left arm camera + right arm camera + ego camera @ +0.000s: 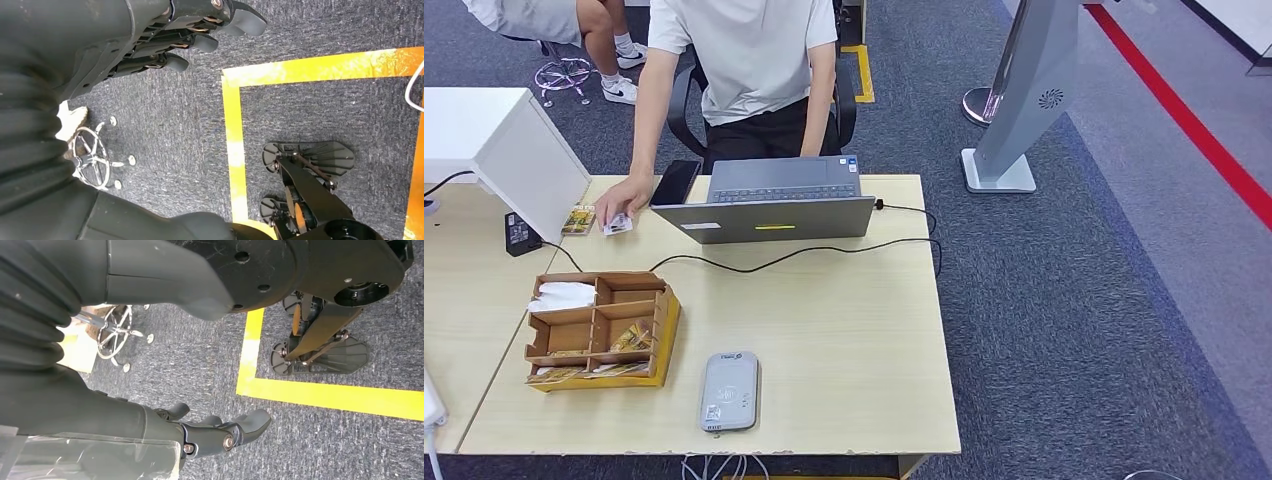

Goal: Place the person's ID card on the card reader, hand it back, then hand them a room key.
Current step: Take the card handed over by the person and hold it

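A person in a white shirt sits behind the table and presses a hand [619, 205] on the ID card [618, 224] at the table's far left. The grey card reader [729, 391] lies near the table's front edge. A cardboard organiser [601, 328] with cards in its compartments stands left of the reader. My left hand [165, 35] hangs over the carpet, fingers apart, holding nothing. My right hand [210, 432] also hangs over the carpet with its fingers loosely extended and nothing in them.
An open grey laptop [774, 200] sits at the table's back, its black cable [824, 248] trailing across the wooden tabletop [844, 340]. A black phone [675, 182] lies beside the laptop. A white box [499, 150] stands at the left. A grey kiosk stand [1024, 100] is right of the table.
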